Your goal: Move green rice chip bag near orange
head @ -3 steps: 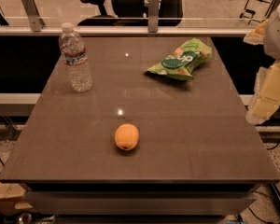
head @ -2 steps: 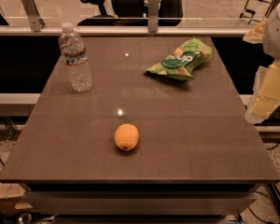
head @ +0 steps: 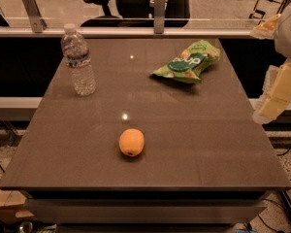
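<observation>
While the water bottle [head: 78,61] stands upright near the far left corner of the dark brown table [head: 208,144], its cap on and its label wrapped around the upper body, no other item touches it. The orange [head: 131,142] lies on the table surface toward the near edge, slightly left of centre, well apart from the bottle. A small dark spot shows at its lower end. The green rice chip bag [head: 188,62] lies flat near the far right portion of the table, its dark green round logo facing up and its long axis running diagonally from lower left to upper right. The bag is well apart from the orange, with bare table between them. A black office chair [head: 131,1] stands behind the rail beyond the far edge. The gripper [head: 276,95] hangs at the right frame border, off the right edge of the table, touching nothing. Whether it is wide or narrow cannot be told from this view.
</observation>
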`<action>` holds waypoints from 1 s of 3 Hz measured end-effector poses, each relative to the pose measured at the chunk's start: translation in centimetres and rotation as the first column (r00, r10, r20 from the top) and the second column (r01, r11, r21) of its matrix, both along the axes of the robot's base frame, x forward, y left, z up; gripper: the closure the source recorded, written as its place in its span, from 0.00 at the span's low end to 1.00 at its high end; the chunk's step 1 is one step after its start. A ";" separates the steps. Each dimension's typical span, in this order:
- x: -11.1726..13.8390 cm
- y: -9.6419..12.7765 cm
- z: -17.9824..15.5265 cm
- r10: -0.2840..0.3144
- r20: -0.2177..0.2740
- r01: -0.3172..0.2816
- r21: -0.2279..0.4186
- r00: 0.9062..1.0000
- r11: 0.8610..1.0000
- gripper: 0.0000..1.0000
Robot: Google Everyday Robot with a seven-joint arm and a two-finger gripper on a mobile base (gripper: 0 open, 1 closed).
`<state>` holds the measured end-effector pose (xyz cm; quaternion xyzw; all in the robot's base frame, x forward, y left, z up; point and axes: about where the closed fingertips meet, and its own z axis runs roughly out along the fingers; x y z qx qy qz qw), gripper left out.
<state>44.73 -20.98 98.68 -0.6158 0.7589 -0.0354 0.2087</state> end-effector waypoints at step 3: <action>2.5 0.7 2.6 0.147 0.172 -0.152 0.015 0.974 0.988 0.00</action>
